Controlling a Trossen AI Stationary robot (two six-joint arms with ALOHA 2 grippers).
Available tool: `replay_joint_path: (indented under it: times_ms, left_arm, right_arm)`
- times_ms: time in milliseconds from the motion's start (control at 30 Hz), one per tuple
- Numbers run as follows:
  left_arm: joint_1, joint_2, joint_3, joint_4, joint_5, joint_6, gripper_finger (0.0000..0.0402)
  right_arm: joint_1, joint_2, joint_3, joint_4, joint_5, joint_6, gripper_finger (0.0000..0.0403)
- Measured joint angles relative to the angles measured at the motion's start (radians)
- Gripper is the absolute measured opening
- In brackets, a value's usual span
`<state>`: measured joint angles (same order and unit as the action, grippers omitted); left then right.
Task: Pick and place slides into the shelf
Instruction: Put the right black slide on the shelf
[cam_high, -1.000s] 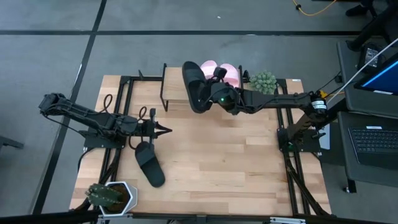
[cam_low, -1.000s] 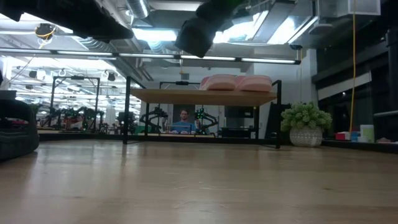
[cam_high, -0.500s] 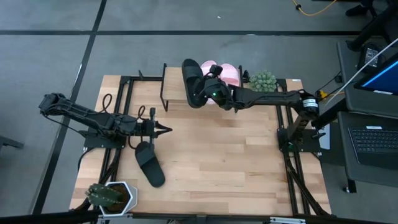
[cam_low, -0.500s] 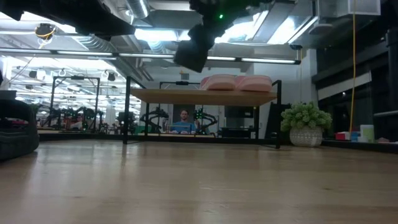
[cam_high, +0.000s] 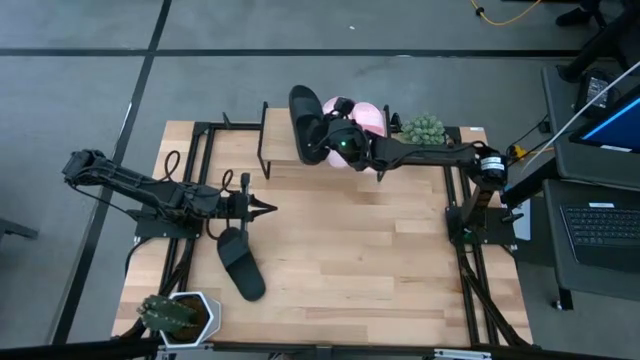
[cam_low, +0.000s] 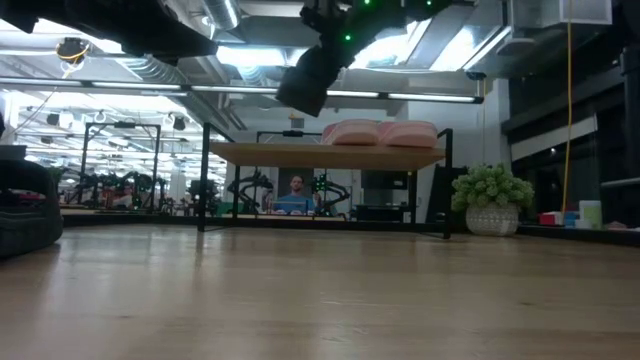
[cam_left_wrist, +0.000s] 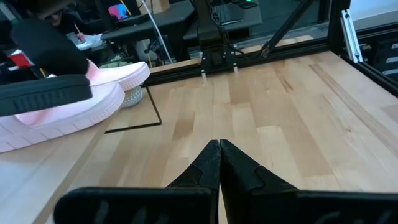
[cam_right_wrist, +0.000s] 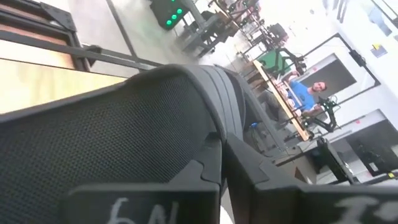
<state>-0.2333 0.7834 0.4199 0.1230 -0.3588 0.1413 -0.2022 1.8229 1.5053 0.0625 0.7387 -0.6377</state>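
My right gripper (cam_high: 330, 137) is shut on a black slide (cam_high: 308, 124) and holds it in the air over the shelf (cam_high: 280, 150), just left of two pink slides (cam_high: 362, 116) that lie on the shelf's top board. In the low view the held slide (cam_low: 310, 78) hangs above the board (cam_low: 300, 154). A second black slide (cam_high: 241, 262) lies flat on the table at the near left. My left gripper (cam_high: 268, 209) is shut and empty, hovering above the table's left half. My right gripper pinches the black slide's wide strap (cam_right_wrist: 186, 140) between its two fingers. The fingers come roughly level from the table's right and lie across the slide. The slide is lifted clear and tilted on its side, above the shelf's board.
A green potted plant (cam_high: 422, 130) stands right of the shelf at the far edge. A cactus pot (cam_high: 178, 312) sits at the near left corner. Black frame rails (cam_high: 470, 270) run along both table sides. Bare wood (cam_high: 370, 250) spans the middle.
My right gripper has carried the black slide toward the table's far edge and a little left. It has stayed shut on the slide.
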Motion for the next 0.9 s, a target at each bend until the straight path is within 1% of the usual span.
replay_joint_path:
  times_ms: [100, 167, 333, 433, 500, 633, 900]
  left_arm:
    - [0.000, 0.000, 0.000, 0.000, 0.000, 0.000, 0.0000]
    - [0.000, 0.000, 0.000, 0.000, 0.000, 0.000, 0.0000]
    - [0.000, 0.000, 0.000, 0.000, 0.000, 0.000, 0.0000]
    - [0.000, 0.000, 0.000, -0.001, 0.000, -0.001, 0.0000]
    - [0.000, 0.000, 0.000, -0.002, 0.000, 0.000, 0.0000]
    - [0.000, 0.000, 0.000, -0.002, 0.000, 0.000, 0.0000]
    - [0.000, 0.000, 0.000, -0.002, 0.000, 0.000, 0.0000]
  right_arm:
    - [-0.009, 0.001, 0.037, -0.031, -0.001, -0.021, 0.0008]
    - [-0.012, 0.010, 0.091, -0.070, -0.014, -0.025, 0.0008]
    - [-0.036, 0.080, 0.293, -0.301, -0.083, 0.034, 0.0008]
    - [-0.054, 0.134, 0.408, -0.447, -0.081, 0.101, 0.0008]
    - [-0.063, 0.168, 0.466, -0.504, -0.076, 0.132, 0.0008]
    - [-0.067, 0.220, 0.523, -0.547, 0.004, 0.135, 0.0008]
    - [-0.067, 0.282, 0.542, -0.626, 0.009, 0.111, 0.0008]
